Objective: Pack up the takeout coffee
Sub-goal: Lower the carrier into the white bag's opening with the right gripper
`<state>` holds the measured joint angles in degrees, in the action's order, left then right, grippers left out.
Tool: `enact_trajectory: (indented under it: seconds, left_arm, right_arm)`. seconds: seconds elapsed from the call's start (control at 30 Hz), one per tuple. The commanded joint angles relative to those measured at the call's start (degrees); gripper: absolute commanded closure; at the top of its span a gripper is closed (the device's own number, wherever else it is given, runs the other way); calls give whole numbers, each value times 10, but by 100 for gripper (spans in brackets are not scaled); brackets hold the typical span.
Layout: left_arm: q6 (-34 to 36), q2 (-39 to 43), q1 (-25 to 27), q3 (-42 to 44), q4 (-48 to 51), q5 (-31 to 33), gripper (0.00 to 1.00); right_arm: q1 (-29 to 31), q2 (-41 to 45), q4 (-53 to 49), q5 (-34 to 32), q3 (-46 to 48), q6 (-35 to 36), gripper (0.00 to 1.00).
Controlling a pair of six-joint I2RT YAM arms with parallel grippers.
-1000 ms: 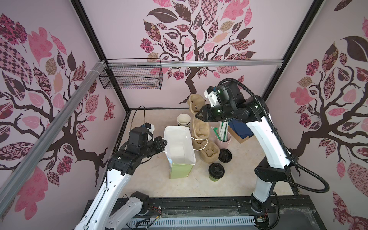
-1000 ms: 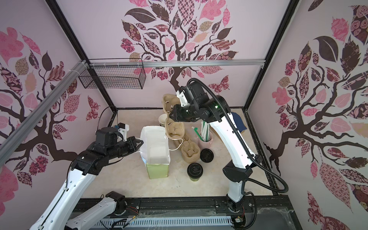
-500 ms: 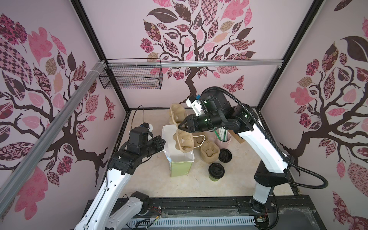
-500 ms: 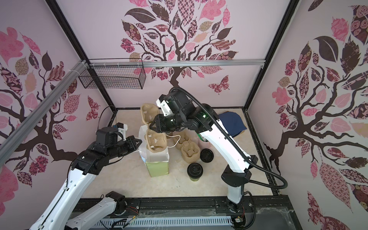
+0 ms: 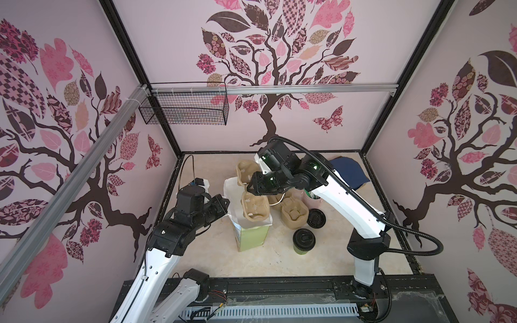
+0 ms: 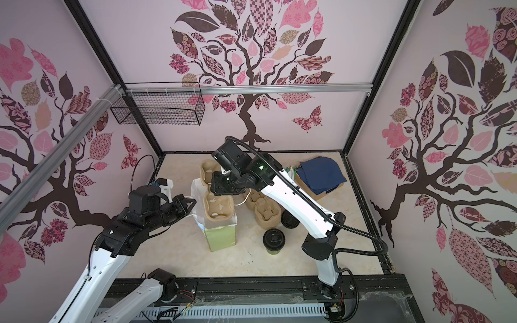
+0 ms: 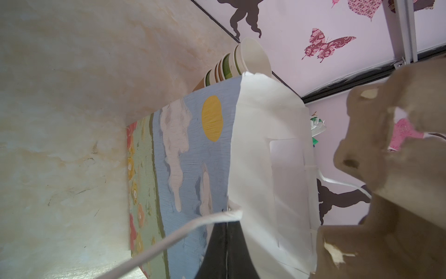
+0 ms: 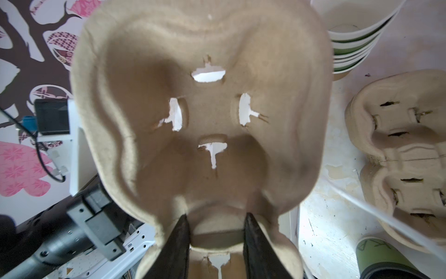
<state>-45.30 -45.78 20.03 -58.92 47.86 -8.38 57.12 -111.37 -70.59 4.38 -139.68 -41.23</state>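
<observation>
My right hand (image 8: 217,232) has its jaws partly apart, clamped across the middle ridge of a pulp cup carrier (image 8: 205,116). The carrier hangs over the open mouth of the paper bag (image 5: 253,237). I cannot tell whether it touches the rim. My left hand (image 5: 223,202) is pinched fully closed on the bag's rim beside the handle, at the bag's nine o'clock.

Taking the back wall as twelve in both top views, the takeout coffee (image 5: 304,241) stands upright on the tabletop (image 5: 279,263) at the bag's four o'clock, apart from it. A stack of spare carriers (image 5: 293,214) sits at the bag's three o'clock. A loose black lid (image 5: 316,219) lies just beside that stack. Lidless stacked cups (image 7: 241,60) stand behind the bag, and a navy cloth (image 5: 348,174) lies at two o'clock.
</observation>
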Motion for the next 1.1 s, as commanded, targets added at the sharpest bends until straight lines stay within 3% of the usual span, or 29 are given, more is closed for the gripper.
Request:
enact_trajectory:
  seconds: [0.0,0.33,1.07]
  left_arm:
    - [-9,11,3,27,-19,-15,100]
    - [-16,28,3,42,-17,-16,100]
    - [-23,28,3,45,-28,-26,100]
  right_arm:
    - [16,-27,-24,-29,-29,-10,65]
    - [36,-60,-56,-75,-33,-13,65]
    - [66,-115,-96,-92,-32,-33,64]
